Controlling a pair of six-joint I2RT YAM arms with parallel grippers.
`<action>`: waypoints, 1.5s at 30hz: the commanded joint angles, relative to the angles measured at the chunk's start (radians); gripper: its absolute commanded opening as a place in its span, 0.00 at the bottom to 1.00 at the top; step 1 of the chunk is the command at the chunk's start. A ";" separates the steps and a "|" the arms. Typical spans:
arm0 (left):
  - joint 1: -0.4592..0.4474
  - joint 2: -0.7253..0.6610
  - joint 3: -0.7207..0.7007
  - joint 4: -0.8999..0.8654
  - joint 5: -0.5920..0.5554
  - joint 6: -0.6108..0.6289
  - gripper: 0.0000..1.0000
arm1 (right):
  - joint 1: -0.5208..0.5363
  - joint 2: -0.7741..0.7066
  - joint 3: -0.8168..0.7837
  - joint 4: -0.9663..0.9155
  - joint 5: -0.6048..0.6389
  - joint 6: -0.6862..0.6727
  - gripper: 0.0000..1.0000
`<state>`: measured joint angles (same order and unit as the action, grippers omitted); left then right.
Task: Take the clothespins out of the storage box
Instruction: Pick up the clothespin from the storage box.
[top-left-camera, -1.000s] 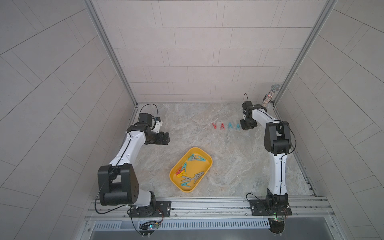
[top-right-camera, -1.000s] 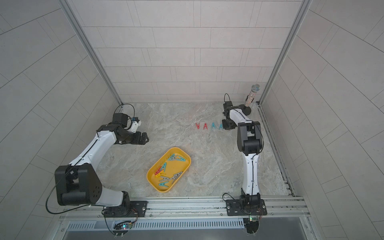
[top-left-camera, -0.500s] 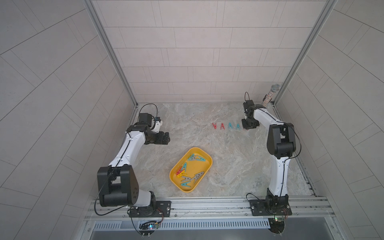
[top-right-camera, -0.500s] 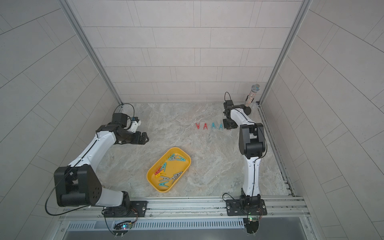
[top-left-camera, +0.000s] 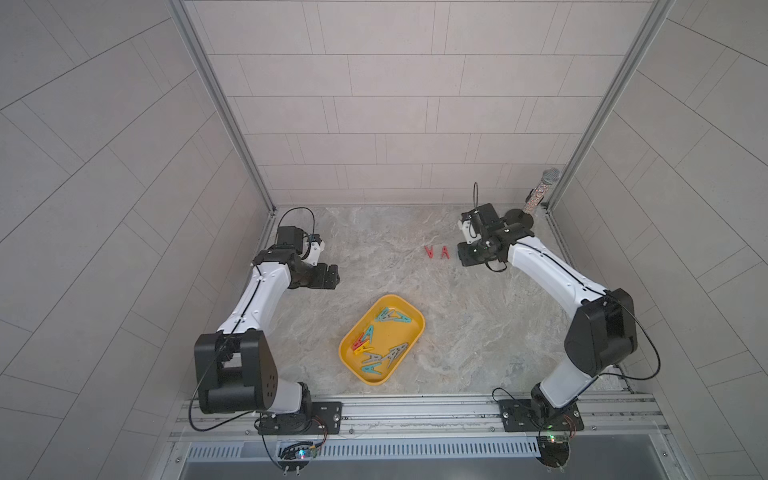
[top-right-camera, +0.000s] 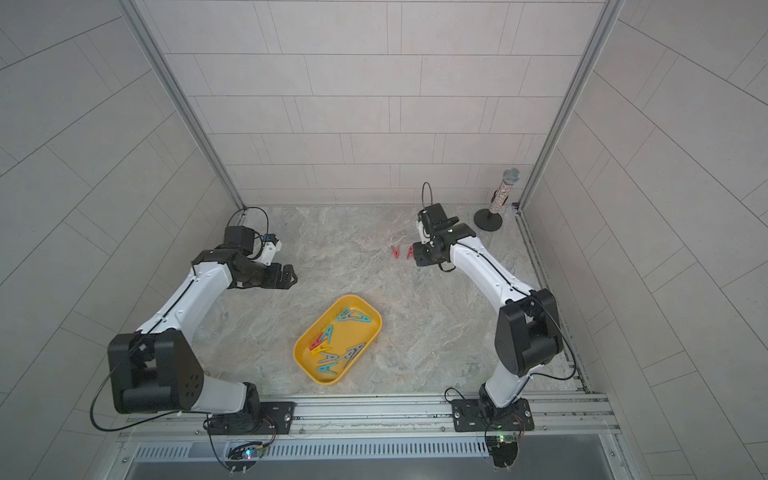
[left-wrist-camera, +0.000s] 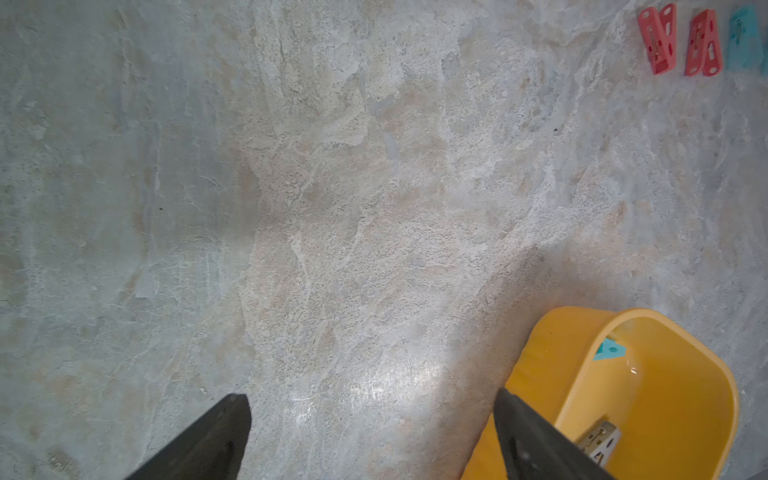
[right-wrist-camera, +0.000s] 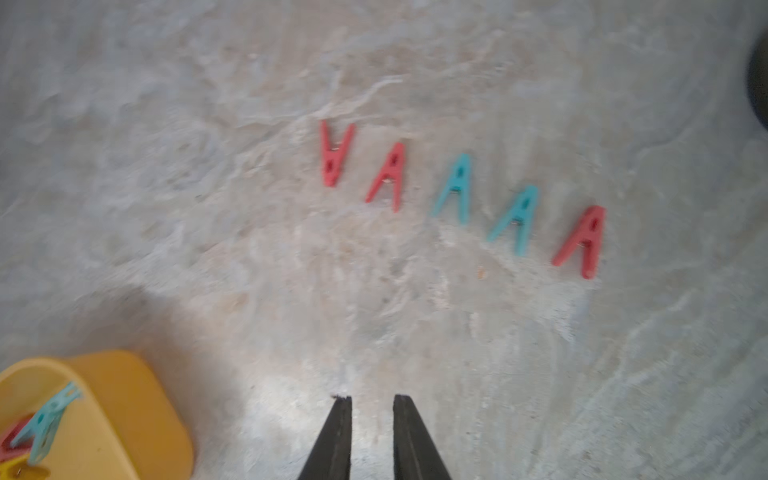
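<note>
The yellow storage box (top-left-camera: 405, 336) (top-right-camera: 370, 328) lies at the middle front of the table, with several clothespins in it: teal (top-left-camera: 392, 316), red and yellow (top-left-camera: 360, 345), grey (top-left-camera: 392, 355). Outside it a row of clothespins lies on the table: red (right-wrist-camera: 334, 153), red (right-wrist-camera: 388, 176), teal (right-wrist-camera: 455, 189), teal (right-wrist-camera: 517, 218), red (right-wrist-camera: 582, 241). My right gripper (right-wrist-camera: 372, 398) (top-left-camera: 467, 259) hovers over that row's right part, its jaws a narrow gap apart and empty. Left of the box my left gripper (left-wrist-camera: 370, 395) (top-left-camera: 332, 276) is wide open and empty.
A microphone on a round black stand (top-left-camera: 540, 195) (top-right-camera: 503, 191) rises in the back right corner, just behind my right wrist. Tiled walls close in the table on three sides. A metal rail (top-left-camera: 415, 409) runs along the front.
My right gripper has moved left, from the row's right end to above its teal clothespins, and its elbow has swung outward. The left arm has stayed still.
</note>
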<state>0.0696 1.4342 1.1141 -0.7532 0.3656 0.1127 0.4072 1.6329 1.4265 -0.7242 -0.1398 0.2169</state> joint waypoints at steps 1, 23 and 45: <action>0.008 -0.008 0.004 -0.007 -0.017 0.009 0.99 | 0.125 -0.058 -0.038 0.020 -0.038 -0.042 0.22; 0.045 -0.009 0.003 0.000 -0.042 -0.002 0.99 | 0.561 0.311 0.056 0.013 0.123 -0.229 0.19; 0.047 -0.009 0.003 0.001 -0.034 -0.001 0.99 | 0.564 0.423 0.086 0.027 0.209 -0.247 0.22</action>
<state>0.1112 1.4342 1.1141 -0.7494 0.3290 0.1089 0.9668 2.0239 1.4979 -0.6842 0.0471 -0.0231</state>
